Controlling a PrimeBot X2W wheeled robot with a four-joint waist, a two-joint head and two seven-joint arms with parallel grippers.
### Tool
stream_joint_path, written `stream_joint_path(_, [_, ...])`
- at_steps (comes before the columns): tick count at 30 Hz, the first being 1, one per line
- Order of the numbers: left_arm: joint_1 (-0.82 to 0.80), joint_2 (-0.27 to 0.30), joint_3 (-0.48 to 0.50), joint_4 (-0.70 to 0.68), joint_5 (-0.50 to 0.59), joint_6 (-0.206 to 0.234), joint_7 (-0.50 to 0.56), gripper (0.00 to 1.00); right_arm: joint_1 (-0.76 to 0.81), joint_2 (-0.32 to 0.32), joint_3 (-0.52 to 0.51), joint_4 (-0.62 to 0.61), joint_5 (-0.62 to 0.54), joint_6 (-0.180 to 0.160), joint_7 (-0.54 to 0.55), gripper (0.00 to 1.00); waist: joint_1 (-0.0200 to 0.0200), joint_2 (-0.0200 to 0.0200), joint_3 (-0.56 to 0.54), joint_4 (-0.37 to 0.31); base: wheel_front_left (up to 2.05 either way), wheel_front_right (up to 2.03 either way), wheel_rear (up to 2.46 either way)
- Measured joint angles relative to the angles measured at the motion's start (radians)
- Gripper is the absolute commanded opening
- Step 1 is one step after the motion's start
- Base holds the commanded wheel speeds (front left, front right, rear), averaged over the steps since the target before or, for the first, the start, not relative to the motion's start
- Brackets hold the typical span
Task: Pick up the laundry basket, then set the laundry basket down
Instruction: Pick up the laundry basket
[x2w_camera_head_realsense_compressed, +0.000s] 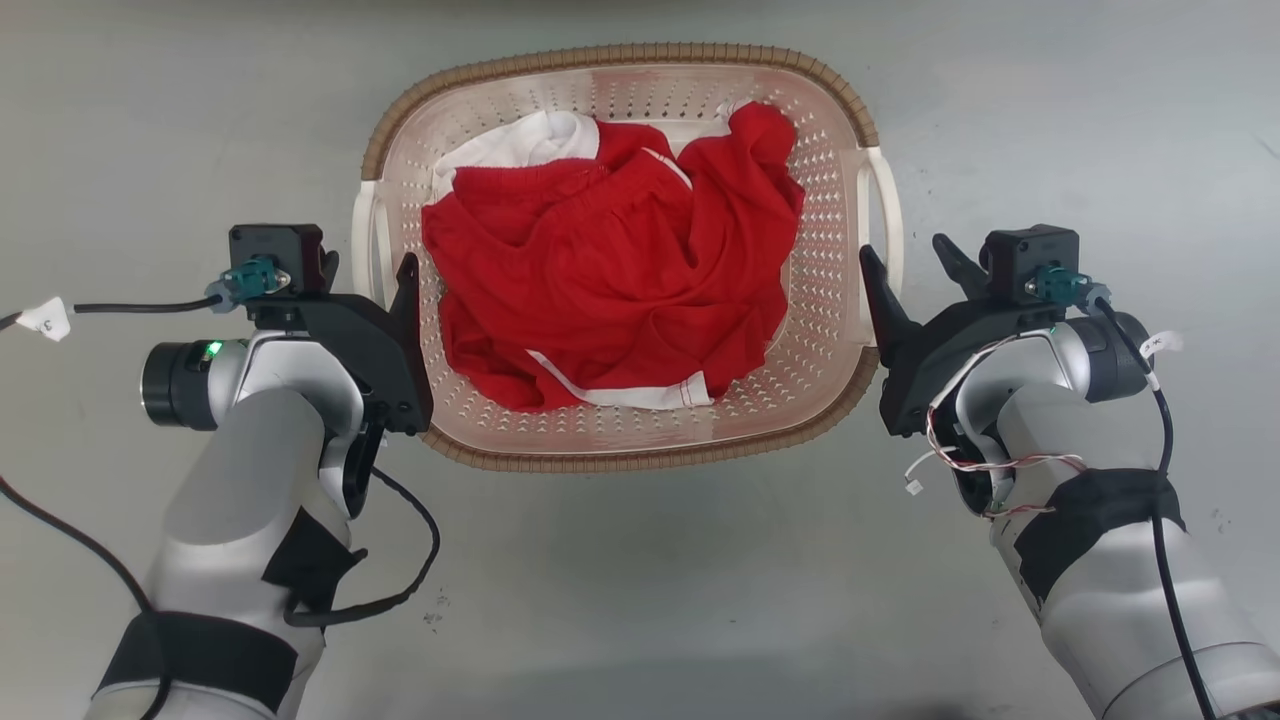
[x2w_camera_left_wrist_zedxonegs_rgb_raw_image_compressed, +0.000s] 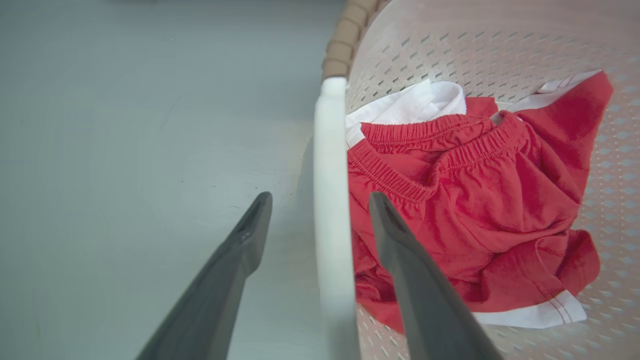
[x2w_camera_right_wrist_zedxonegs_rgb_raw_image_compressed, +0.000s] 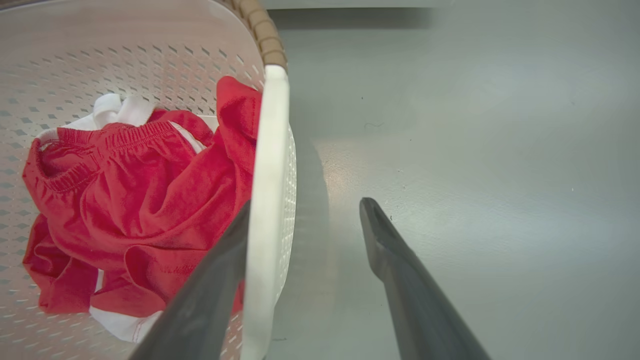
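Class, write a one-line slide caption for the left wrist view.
Open left gripper straddling the white handle of the laundry basket, red clothes inside.

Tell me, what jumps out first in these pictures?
The bright red clothes heaped in the middle of the basket, on the grey floor. Next, the left tool and right tool, both open, one at each side of the basket, straddling its white handles.

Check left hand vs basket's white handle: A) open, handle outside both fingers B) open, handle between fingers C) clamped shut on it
B: left wrist view shows the laundry basket's white handle running inside the open left hand, a gap on each side.
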Motion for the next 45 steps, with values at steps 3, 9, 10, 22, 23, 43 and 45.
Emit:
stream_joint_path(3, [-0.015,0.0,0.004,0.02,-0.005,-0.005,0.001,1.0,-0.018,0.0,0.002,0.015,0.002,0.0,0.0,1.0,-0.0001,-0.0001,0.017,0.003,0.0,0.0,0.0])
stream_joint_path(9, [-0.025,-0.005,0.007,0.055,-0.009,-0.009,-0.002,0.0,-0.033,0.004,0.011,0.049,0.008,0.01,-0.01,0.0,-0.0001,-0.0001,0.032,0.01,0.0,0.0,0.0])
stream_joint_path(10, [-0.028,-0.015,0.006,0.058,-0.009,-0.016,-0.003,0.0,-0.039,0.011,0.015,0.053,0.008,0.016,-0.011,0.0,-0.0001,-0.0002,0.033,0.01,0.0,0.0,0.0])
stream_joint_path(22, [-0.057,-0.036,0.008,0.11,-0.029,-0.016,-0.036,0.0,-0.072,0.025,0.021,0.104,0.027,0.025,-0.04,0.0,-0.0002,-0.0002,0.038,0.014,0.0,0.0,0.0])
stream_joint_path(23, [-0.06,-0.037,0.008,0.114,-0.029,-0.016,-0.037,0.0,-0.073,0.026,0.022,0.108,0.028,0.025,-0.045,0.0,-0.0002,-0.0003,0.037,0.014,0.0,0.0,0.0])
stream_joint_path(43, [-0.028,-0.062,0.011,0.197,-0.048,-0.025,-0.071,0.0,-0.045,0.037,0.047,0.198,0.071,0.043,-0.059,0.0,-0.0001,-0.0001,-0.065,0.021,0.0,0.0,0.0])
stream_joint_path(45, [-0.017,-0.064,0.011,0.202,-0.051,-0.025,-0.071,0.0,-0.036,0.038,0.052,0.205,0.078,0.043,-0.057,0.0,-0.0001,-0.0002,-0.081,0.021,0.0,0.0,0.0])
